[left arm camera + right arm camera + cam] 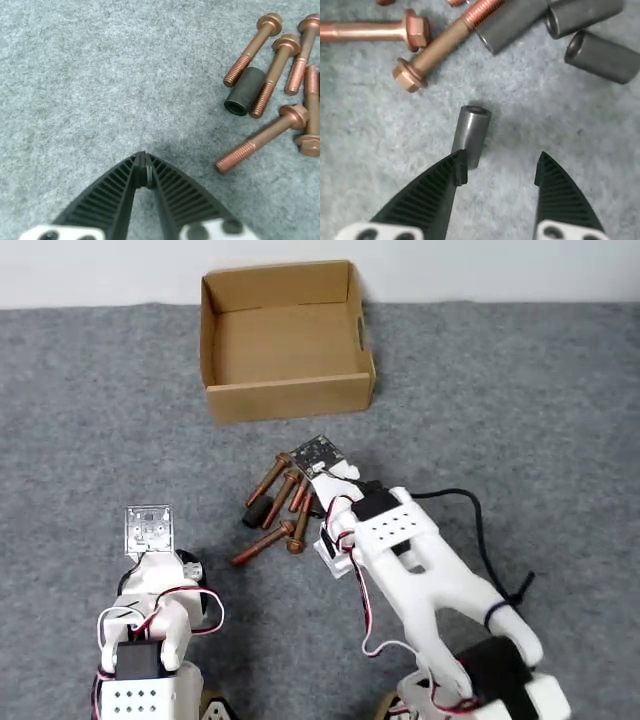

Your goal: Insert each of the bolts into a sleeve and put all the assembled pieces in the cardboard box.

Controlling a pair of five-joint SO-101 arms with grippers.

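Right gripper (502, 162) open beside a short grey metal sleeve (471, 135); left gripper (142, 165) closed, empty
Sleeve lies at 6 o'clock of the brown cardboard box (285, 398); rigid, slick, likely rolls, so pinch mid-barrel

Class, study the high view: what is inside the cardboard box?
The cardboard box shows a bare floor with nothing on it. Its near wall hides a thin strip of floor behind it.
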